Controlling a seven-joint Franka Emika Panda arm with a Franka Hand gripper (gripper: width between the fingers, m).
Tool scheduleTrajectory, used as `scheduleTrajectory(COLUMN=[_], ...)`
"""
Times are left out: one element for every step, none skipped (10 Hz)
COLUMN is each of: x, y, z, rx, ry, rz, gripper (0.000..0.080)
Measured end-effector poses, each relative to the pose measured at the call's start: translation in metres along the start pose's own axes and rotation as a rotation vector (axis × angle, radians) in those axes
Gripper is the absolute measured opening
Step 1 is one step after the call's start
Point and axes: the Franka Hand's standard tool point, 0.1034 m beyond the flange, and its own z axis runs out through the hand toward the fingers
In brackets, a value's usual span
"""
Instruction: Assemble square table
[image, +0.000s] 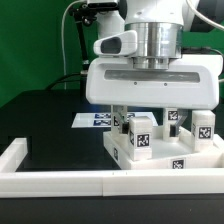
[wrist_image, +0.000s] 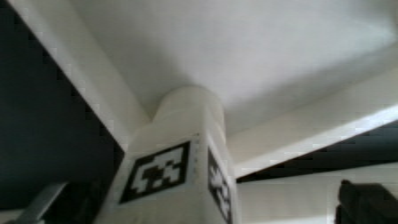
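At the lower left of the exterior view, the low white border wall (image: 20, 160) runs along the front edge of the black bench (image: 50, 120) and turns up the left side. Further back, just left of centre, the marker board (image: 95, 119) lies flat on the bench with its tags showing.

In the middle of the frame the robot arm (image: 150, 50) comes down from the top, its broad white wrist housing filling the centre. Below it the pincer (image: 143, 112) hangs with its two dark fingers (image: 122, 112) spread wide, one on each side of a leg (image: 138, 135) that stands upright on the square slab (image: 135, 158). The fingers do not appear to press on that leg, so nothing seems to be held.

The square slab sits low in the centre-right of the frame, against the border wall, a tag on its front edge. Toward the right, two more tagged legs (image: 203, 126) stand behind or on the slab; which of the two cannot be told.

In the wrist view, the leg (wrist_image: 178, 160) rises in the lower centre, its tagged faces toward the camera, standing on the white slab (wrist_image: 267, 60). A dark fingertip (wrist_image: 370, 200) shows at the lower right corner, clear of the leg.
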Motion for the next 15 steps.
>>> scheduleTrajectory(x=[0.000,0.000,0.000,0.001,0.001,0.002,0.003,0.002,0.002,0.002,0.002,0.002,0.002,0.002,0.002], y=[0.002,0.004,0.006,0.008,0.010,0.015,0.017,0.017,0.017,0.017,0.017,0.017,0.017,0.017,0.017], z=[0.000,0.000,0.001,0.001,0.000,0.000,0.001,0.001,0.001,0.001,0.001,0.001,0.001,0.001,0.001], rx=[-0.004,-0.005,-0.005,-0.008,-0.013,-0.014,-0.015,-0.015,-0.015,-0.015,-0.015,-0.015,-0.014,-0.014,-0.014], ry=[0.000,0.000,-0.001,-0.001,-0.002,-0.002,-0.002,-0.003,-0.003,-0.003,-0.003,-0.003,-0.003,-0.003,-0.003], rz=[-0.096,-0.170,-0.222,-0.281,-0.361,-0.394,-0.407,-0.405,-0.404,-0.404,-0.404,-0.403,-0.398,-0.380,-0.369], gripper=[0.0649,0.0649,0.0649,0.0649,0.0649,0.0649,0.0649,0.0634,0.0634,0.0463,0.0463,0.0288,0.0290,0.0290,0.0290])
